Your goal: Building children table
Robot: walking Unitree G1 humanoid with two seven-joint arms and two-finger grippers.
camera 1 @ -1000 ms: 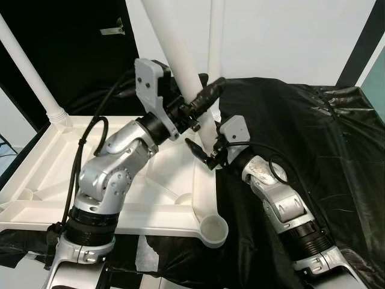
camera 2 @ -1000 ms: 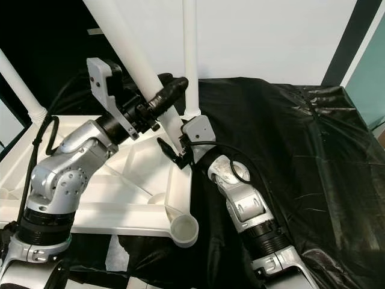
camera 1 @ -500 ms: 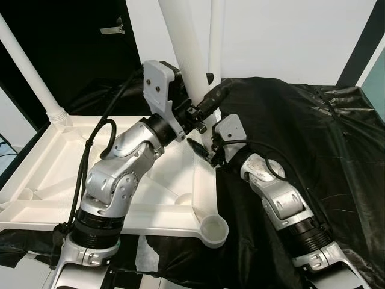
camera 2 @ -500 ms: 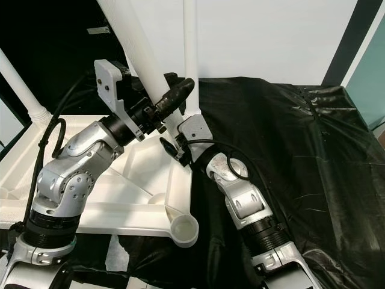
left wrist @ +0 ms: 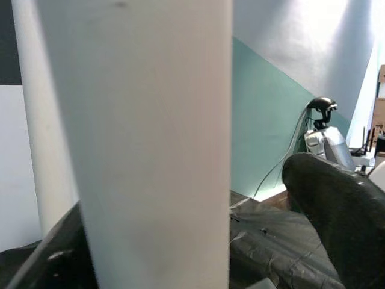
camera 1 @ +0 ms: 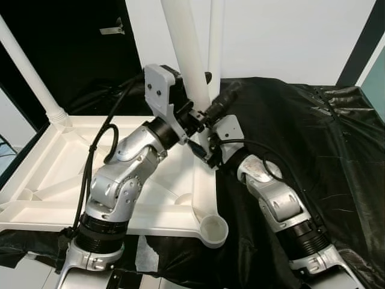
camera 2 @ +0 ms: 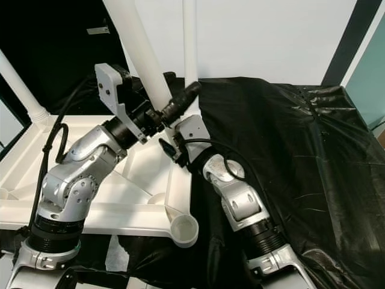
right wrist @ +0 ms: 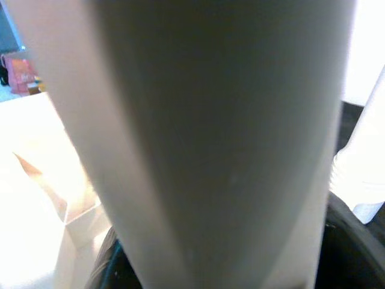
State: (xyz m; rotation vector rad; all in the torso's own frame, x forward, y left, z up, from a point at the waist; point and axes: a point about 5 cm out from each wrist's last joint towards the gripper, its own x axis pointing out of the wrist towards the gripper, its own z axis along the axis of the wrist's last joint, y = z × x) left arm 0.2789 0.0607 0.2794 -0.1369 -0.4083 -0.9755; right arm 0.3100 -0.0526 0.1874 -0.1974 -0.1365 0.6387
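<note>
The upturned white tabletop lies underside-up on the black-draped surface, with legs already standing at its far corners. The loose leg leans nearly upright over the far right corner, its long axis tilting slightly leftward. The left pincer is open around it; the right pincer sits just beneath, seemingly closed around its lower end, though that is hard to see.
</note>
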